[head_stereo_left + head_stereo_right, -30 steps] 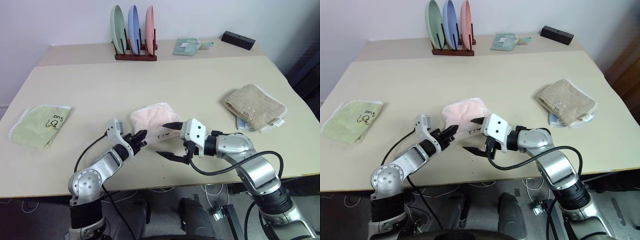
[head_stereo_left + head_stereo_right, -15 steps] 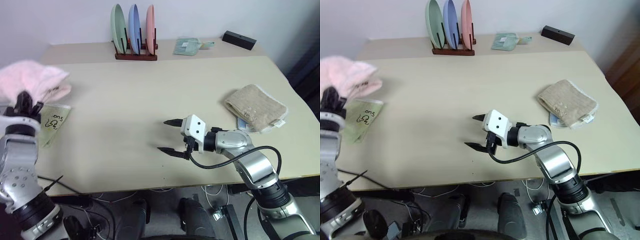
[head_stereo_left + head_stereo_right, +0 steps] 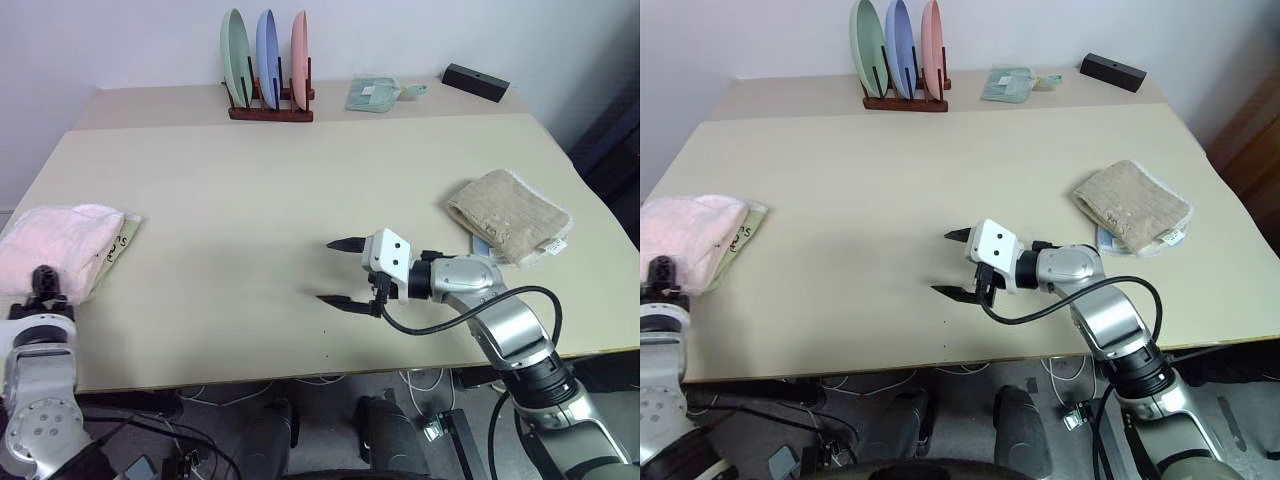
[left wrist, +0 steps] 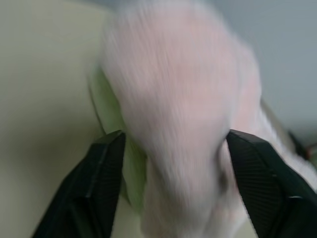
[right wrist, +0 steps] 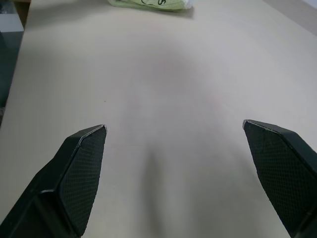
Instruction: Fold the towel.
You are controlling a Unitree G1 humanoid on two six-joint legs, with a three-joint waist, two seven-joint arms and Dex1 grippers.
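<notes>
The table (image 3: pixel 300 200) is the broadest thing here, and its middle now lies bare where the towel sat a second ago. Half a second ago the towel (image 3: pixel 50 245) was in the air at the left edge; now it lies bundled at the table's left side, just ahead of the left gripper (image 4: pixel 173 163) and on top of the green towel (image 3: pixel 118 243), only a strip of which peeks out on the side toward the right gripper. The towel's long axis runs roughly from the left gripper toward the table's far side, slightly slanted; which end is which cannot be made out in the bundle. In the left wrist view the pink cloth sits blurred between the spread fingers (image 4: pixel 101 173); whether they touch it cannot be told. A second ago that gripper was pinched on the towel near the table's middle.

The right gripper (image 3: pixel 340 272) hovers over the bare middle, well apart from the towel, its fingers (image 5: pixel 81 163) spread wide and holding nothing, much as before.

Beyond the right arm lies the tan towel (image 3: pixel 510 215). Far across the table from both grippers stands the plate rack (image 3: pixel 268 75).
</notes>
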